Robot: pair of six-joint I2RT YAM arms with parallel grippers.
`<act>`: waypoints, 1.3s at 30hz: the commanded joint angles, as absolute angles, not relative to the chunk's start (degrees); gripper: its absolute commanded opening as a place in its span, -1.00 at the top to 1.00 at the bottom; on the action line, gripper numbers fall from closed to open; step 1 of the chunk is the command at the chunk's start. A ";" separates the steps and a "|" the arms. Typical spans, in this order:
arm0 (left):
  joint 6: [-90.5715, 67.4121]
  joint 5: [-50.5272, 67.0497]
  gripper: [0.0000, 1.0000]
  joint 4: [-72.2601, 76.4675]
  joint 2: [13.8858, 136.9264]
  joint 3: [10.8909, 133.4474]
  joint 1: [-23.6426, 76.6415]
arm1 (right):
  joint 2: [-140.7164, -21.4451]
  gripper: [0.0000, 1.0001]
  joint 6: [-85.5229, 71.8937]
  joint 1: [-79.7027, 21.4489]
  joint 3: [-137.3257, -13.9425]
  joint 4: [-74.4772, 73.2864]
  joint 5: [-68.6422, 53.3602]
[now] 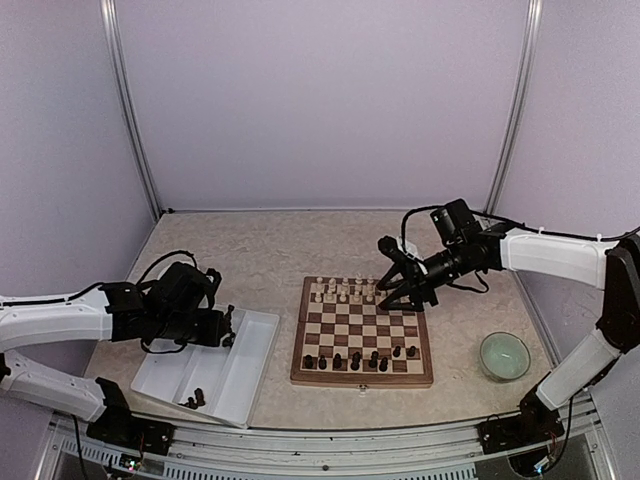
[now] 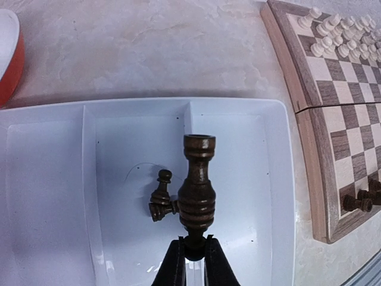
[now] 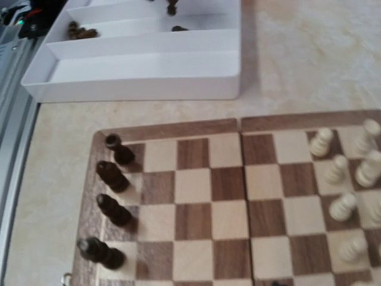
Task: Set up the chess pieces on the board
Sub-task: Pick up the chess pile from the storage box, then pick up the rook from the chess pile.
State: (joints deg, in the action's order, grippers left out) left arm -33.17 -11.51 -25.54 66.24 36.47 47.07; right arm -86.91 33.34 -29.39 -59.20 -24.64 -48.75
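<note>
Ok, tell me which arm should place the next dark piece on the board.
Left. The left end effector is shut on a dark piece over the white tray, right beside the board. The right end effector hovers open over the cream pieces, apparently empty.

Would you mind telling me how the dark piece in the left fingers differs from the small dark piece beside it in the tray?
The gripped piece shows its flat base; the small piece ends in a round knob. The gripped piece looks taller and thicker, though perhaps nearer the camera. It is clamped at its top by the left fingers; the small piece rests free in the tray, middle compartment. Both are dark brown wood.
</note>
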 commanded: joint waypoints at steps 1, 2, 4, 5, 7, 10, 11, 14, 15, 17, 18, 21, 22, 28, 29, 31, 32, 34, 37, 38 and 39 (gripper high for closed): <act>-35.74 -11.10 0.96 -27.40 63.12 35.72 47.02 | -88.46 -0.13 33.30 -32.19 -61.26 -26.93 -48.13; -35.83 -11.19 0.96 -27.51 62.83 35.69 47.02 | -88.76 -0.12 33.25 -32.77 -61.59 -27.14 -48.15; -35.86 -11.19 0.96 -27.51 62.76 35.77 47.26 | -89.61 -0.12 32.82 -33.84 -62.87 -27.61 -48.86; -35.85 -11.09 0.96 -27.43 62.75 35.82 47.47 | -90.29 -0.11 32.17 -34.38 -63.81 -27.75 -49.43; -35.41 -10.94 0.96 -27.06 62.69 35.73 47.88 | -91.83 -0.09 29.53 -35.62 -67.05 -27.39 -50.36; -34.77 -10.37 0.96 -26.74 62.50 35.75 48.29 | -95.98 -0.04 25.05 -38.54 -72.42 -27.02 -51.15; -34.25 -9.80 0.96 -26.35 62.36 35.81 48.59 | -97.83 -0.03 23.72 -39.75 -74.58 -27.17 -51.32; -33.10 -8.79 0.96 -25.14 61.48 36.14 50.61 | -103.79 0.00 20.00 -43.55 -80.77 -26.94 -52.74; -32.52 -8.40 0.96 -24.81 61.17 36.32 51.45 | -105.85 0.01 18.58 -44.58 -82.74 -26.55 -53.00; -31.45 -7.64 0.96 -24.05 60.84 36.83 53.60 | -110.21 0.00 16.23 -46.18 -87.93 -26.85 -54.28; -31.20 -7.71 0.96 -24.07 60.82 37.31 54.60 | -112.65 -0.02 15.34 -46.89 -90.76 -27.71 -55.26; -30.62 -7.80 0.96 -23.89 61.48 38.16 57.23 | -119.90 -0.07 13.01 -48.45 -99.18 -30.85 -58.54; -30.50 -7.82 0.95 -23.60 61.79 38.29 58.02 | -121.58 -0.08 12.18 -48.77 -101.48 -31.70 -59.35; -29.75 -7.74 0.96 -20.84 62.75 38.81 61.07 | -126.42 -0.11 7.30 -49.62 -106.52 -31.89 -60.86; -29.67 -7.85 0.96 -20.63 62.75 38.91 61.31 | -126.82 -0.11 6.85 -49.72 -106.52 -31.91 -61.09; -29.39 -8.13 0.96 -20.34 62.59 39.10 61.63 | -127.44 -0.11 6.09 -49.99 -106.40 -31.94 -62.17; -29.28 -8.28 0.96 -20.25 62.50 39.19 61.72 | -127.71 -0.11 5.80 -50.15 -106.29 -31.92 -62.48; -29.03 -8.54 0.96 -20.06 62.08 39.35 61.79 | -128.08 -0.11 5.51 -50.56 -106.18 -31.74 -62.62; -28.75 -8.40 0.96 -19.57 61.45 39.54 61.86 | -128.86 -0.10 4.75 -51.11 -106.40 -31.35 -63.23; -28.66 -8.31 0.96 -19.29 61.29 39.55 61.86 | -129.16 -0.10 4.55 -51.33 -106.66 -31.30 -63.34; -28.65 -8.33 0.96 -19.23 61.12 39.48 61.80 | -129.51 -0.10 4.49 -51.60 -107.10 -31.52 -63.50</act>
